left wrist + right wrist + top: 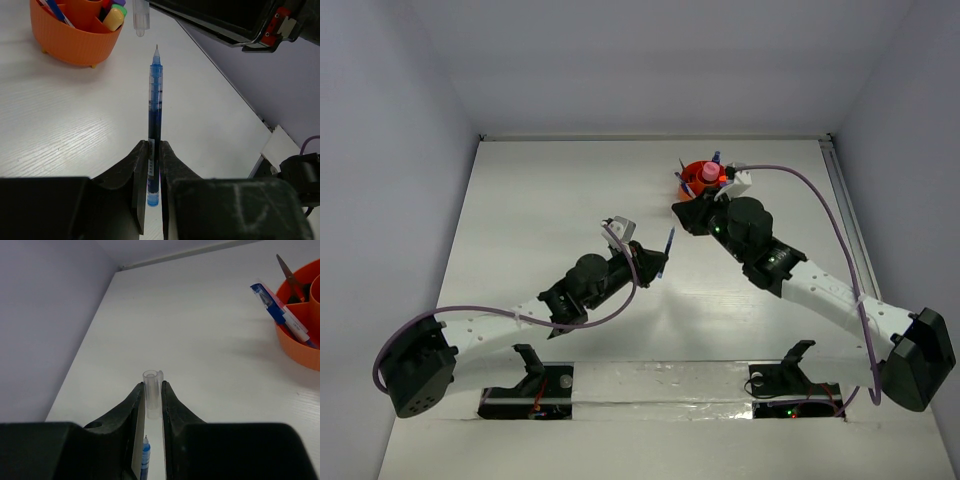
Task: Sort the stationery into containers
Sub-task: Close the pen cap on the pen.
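Left wrist view: left gripper (154, 146) clamped blue pen (155, 100); tip pointed toward clear cap (141, 17), near, slightly left of pen axis, pinched in right gripper (152, 386)

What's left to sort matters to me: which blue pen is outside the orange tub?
The uncapped blue pen clamped in the left pincer; the other pens stand inside the orange tub.

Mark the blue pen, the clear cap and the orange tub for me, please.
blue pen (155, 107), left wrist view, middle of the barrel.
clear cap (152, 392), right wrist view, its side wall.
orange tub (70, 42), left wrist view, outer wall.
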Available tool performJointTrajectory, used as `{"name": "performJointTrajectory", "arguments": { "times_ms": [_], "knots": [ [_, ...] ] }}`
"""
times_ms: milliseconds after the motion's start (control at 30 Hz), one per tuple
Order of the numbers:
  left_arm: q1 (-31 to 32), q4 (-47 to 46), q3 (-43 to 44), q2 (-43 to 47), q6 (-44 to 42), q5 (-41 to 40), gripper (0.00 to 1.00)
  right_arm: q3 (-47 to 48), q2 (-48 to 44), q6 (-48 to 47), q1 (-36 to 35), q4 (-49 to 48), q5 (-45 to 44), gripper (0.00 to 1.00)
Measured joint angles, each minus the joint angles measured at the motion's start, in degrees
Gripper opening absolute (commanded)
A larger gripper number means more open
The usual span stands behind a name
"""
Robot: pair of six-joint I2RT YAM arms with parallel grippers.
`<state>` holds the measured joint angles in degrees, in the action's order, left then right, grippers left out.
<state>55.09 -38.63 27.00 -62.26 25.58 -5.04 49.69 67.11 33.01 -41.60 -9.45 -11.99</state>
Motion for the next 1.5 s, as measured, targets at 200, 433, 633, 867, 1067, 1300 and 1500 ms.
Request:
{"name": "performJointTrajectory", "arguments": {
  "times_ms": [200,433,633,867,1067,1300,1500],
  "knots": [
    [0.0,-0.2,0.0,0.0,0.0,0.2,0.0,0.0,0.0,0.5,0.0,-0.3,1.3,0.0],
    [0.0,-0.2,0.0,0.1,-0.1,-0.1,0.0,0.0,0.0,1.3,0.0,-1.4,2.0,0.0],
    [-0.3,-0.1,0.0,0.5,-0.3,-0.7,0.0,0.0,0.0,1.4,0.0,-1.5,2.2,0.0],
    [-0.5,-0.1,0.0,1.4,-0.7,-1.5,0.0,0.0,0.0,1.5,0.0,-1.5,2.6,0.0],
    [-0.5,-0.1,0.0,1.7,-1.0,-1.9,0.0,0.0,0.0,1.7,0.0,-1.6,3.1,0.0],
    [-0.5,0.0,0.0,1.7,-1.1,-1.9,0.0,0.0,-0.9,1.8,0.0,-1.7,3.3,0.0],
    [-0.5,0.3,0.0,1.7,-1.1,-1.9,0.0,0.0,-1.8,1.9,0.0,-1.9,3.3,0.0]
  ]
}}
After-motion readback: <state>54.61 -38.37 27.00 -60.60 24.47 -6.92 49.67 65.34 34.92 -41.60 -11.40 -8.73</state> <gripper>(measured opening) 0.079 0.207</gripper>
